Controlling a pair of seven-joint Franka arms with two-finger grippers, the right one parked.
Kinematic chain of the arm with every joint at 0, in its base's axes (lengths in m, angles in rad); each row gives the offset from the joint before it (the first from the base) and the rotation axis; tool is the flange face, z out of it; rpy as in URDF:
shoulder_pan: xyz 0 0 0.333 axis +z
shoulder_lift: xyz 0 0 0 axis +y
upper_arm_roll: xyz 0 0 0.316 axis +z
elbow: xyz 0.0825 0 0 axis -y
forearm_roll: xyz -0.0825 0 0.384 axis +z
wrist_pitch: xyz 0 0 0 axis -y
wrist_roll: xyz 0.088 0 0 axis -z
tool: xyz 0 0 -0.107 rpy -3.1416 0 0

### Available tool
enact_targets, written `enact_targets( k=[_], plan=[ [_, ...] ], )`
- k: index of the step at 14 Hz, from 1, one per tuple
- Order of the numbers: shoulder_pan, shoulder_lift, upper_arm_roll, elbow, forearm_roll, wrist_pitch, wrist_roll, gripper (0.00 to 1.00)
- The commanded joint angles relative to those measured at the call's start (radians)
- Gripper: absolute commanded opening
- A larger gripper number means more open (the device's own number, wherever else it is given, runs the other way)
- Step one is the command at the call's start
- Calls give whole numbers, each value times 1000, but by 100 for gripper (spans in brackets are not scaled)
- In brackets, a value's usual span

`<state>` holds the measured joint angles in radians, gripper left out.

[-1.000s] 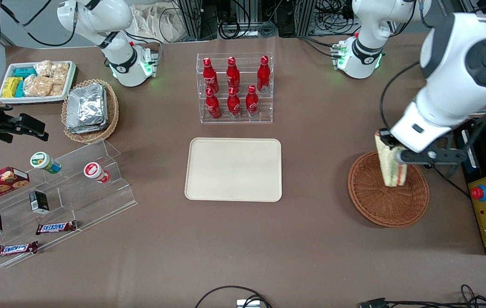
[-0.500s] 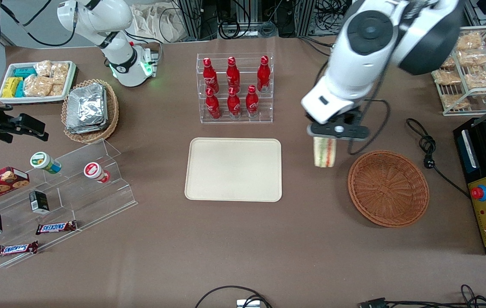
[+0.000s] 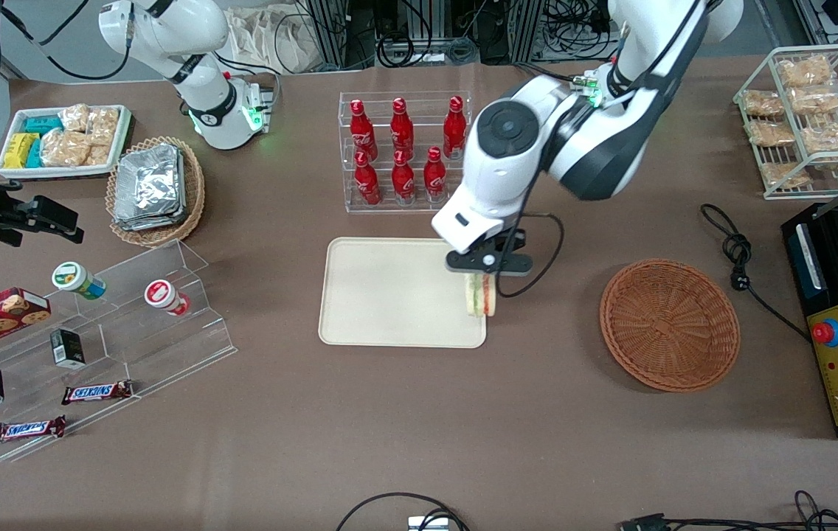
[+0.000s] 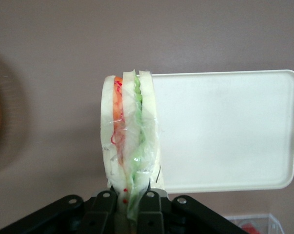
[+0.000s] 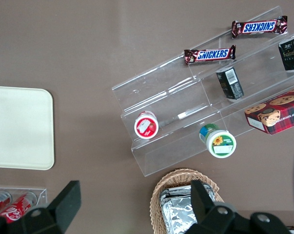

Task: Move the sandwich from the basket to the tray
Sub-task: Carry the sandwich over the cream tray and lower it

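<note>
My left gripper (image 3: pixel 482 274) is shut on the sandwich (image 3: pixel 479 297), a wrapped wedge of pale bread with green, orange and red layers, which hangs below the fingers. It hovers over the edge of the cream tray (image 3: pixel 389 291) that lies nearest the basket. In the left wrist view the sandwich (image 4: pixel 129 141) stands up from the gripper (image 4: pixel 130 204), and the tray (image 4: pixel 229 131) lies beside it. The round reddish-brown wicker basket (image 3: pixel 670 324) sits toward the working arm's end of the table with nothing in it.
A clear rack of red bottles (image 3: pixel 404 151) stands farther from the front camera than the tray. A black cable (image 3: pixel 740 254) lies by the basket. A tiered clear stand with snacks (image 3: pixel 94 346) and a paler basket of foil packs (image 3: pixel 156 190) are toward the parked arm's end.
The gripper has carried the sandwich from above the basket, across the bare table, to the tray's edge. The basket is now empty.
</note>
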<state>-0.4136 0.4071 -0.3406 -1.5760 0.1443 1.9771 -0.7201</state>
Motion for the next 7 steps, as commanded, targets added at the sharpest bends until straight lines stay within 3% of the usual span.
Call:
enact_targets(
  k=[1,4,7],
  plan=[
    [-56,85,5,-1,79,68,-126,0],
    [-63,147,5,-36,188,138,-171,0],
    [-62,174,6,-81,204,213,-164,0]
  ],
)
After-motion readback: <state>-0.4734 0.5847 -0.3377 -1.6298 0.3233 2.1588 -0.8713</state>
